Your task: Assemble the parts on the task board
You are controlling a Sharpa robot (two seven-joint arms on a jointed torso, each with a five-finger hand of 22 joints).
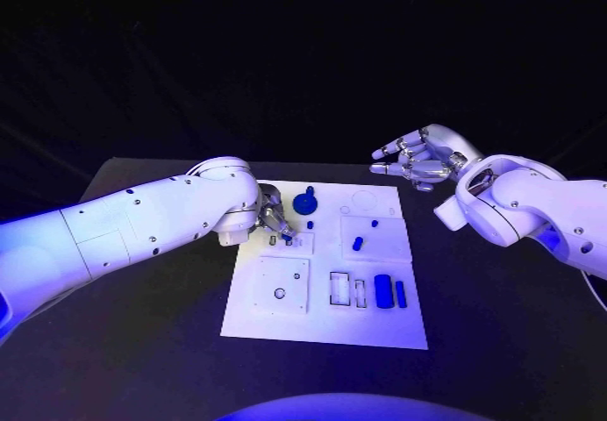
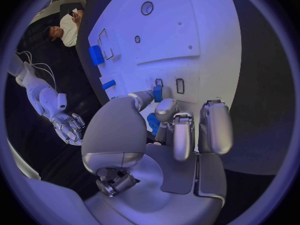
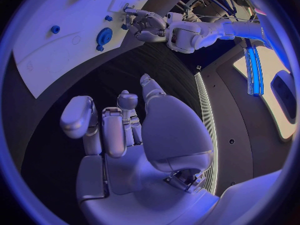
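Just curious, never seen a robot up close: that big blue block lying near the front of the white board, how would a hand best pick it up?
Pinch the big blue block across its two long sides, coming from above: it lies flat, narrow, unobstructed.

Small blue part (image 2: 157,93) at the left robot hand (image 2: 169,135) fingertips — grasp unclear, half hidden

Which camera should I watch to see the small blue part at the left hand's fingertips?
The left wrist view: the small blue part shows upright at the left hand's fingertips on the task board. In the head view that hand and its arm cover most of it. The right wrist view shows that hand small and far off.
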